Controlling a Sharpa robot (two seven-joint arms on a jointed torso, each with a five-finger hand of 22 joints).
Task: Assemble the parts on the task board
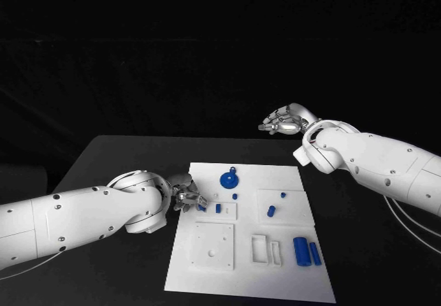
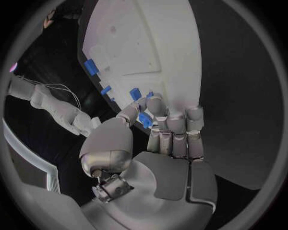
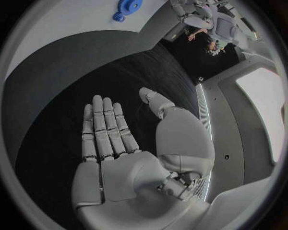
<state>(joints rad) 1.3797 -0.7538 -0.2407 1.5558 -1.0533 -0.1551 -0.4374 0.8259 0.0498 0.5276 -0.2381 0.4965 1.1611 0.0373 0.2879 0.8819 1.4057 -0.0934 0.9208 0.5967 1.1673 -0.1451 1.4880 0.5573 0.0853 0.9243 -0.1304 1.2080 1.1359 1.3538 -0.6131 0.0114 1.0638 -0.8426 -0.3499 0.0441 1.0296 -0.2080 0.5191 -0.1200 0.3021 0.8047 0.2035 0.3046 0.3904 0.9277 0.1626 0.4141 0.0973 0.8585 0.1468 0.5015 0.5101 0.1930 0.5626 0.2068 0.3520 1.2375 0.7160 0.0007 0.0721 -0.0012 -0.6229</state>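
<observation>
The white task board (image 1: 246, 280) lies in the middle of the black table. My left hand (image 1: 188, 196) is at the board's left edge. In the left wrist view its thumb and curled fingers (image 2: 174, 127) pinch a small blue part (image 2: 144, 120) just above the board (image 2: 156, 43). My right hand (image 1: 283, 121) hangs over the table beyond the board's far right corner. Its palm (image 3: 123, 167) is flat, its fingers are straight and close together and it holds nothing. A round blue part (image 1: 229, 179) lies near the board's far edge and also appears in the right wrist view (image 3: 127, 6).
Small blue pegs (image 1: 218, 208) (image 1: 271, 211) (image 1: 283, 195) stand mid-board. A blue cylinder (image 1: 301, 250) and a thin blue rod (image 1: 315, 253) lie at the near right. A raised white square plate (image 1: 213, 245) and white frames (image 1: 260, 248) sit at the near side.
</observation>
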